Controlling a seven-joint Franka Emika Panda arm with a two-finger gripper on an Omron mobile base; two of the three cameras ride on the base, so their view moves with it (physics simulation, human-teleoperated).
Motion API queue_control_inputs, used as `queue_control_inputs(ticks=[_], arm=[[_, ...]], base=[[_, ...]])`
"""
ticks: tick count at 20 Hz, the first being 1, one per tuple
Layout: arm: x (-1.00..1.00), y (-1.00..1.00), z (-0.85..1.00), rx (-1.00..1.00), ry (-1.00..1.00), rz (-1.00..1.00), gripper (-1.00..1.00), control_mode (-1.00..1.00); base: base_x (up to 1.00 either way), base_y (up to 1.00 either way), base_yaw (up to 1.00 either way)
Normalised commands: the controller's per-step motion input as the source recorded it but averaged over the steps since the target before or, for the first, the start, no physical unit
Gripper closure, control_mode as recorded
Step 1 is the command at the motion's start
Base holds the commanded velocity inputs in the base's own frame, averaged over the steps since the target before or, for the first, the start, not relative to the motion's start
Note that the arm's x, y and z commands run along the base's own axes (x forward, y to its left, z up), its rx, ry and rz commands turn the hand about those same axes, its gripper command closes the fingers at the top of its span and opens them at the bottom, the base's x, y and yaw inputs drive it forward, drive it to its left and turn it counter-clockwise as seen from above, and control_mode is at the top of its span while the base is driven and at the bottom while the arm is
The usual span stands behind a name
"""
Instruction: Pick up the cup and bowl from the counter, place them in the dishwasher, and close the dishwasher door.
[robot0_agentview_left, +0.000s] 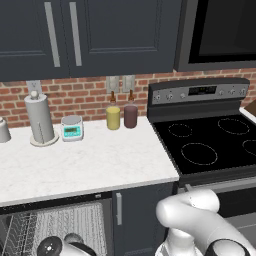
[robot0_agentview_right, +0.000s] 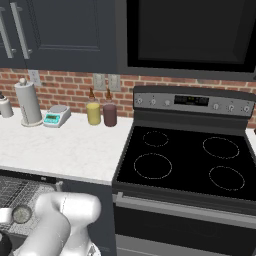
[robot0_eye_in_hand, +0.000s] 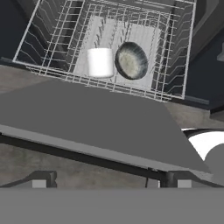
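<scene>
The tool stands with its two dark fingertips spread wide apart and nothing between them, hanging low in front of the open dishwasher. Ahead of the tool, beyond the grey slab of the lowered dishwasher door, the white wire rack holds both task items. The cup lies on its side in the rack, its white-grey outside turned toward the tool. Just beside it, on its right in the hand view, the dark speckled bowl leans tilted on edge against the rack tines; whether the two touch cannot be told.

In the right base view the bowl shows in the rack beside the arm. Above the tool, the marble tabletop carries a paper towel roll, a small kitchen scale, a yellow bottle and a maroon bottle. The black stovetop lies off to the tool's right.
</scene>
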Motion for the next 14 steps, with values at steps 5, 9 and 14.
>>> queue_control_inputs(ticks=[5,9,14], arm=[[-0.13,0.0,0.46,-0.12,0.05,0.12,-1.0,-1.0],[0.0,0.0,0.14,-0.27,0.11,0.18,-1.0,-1.0],[-0.04,0.08,-0.3,-0.36,0.22,0.21,-1.0,-1.0]], base=[[0.0,0.0,0.0],[0.0,0.0,0.0],[0.0,0.0,0.0]])
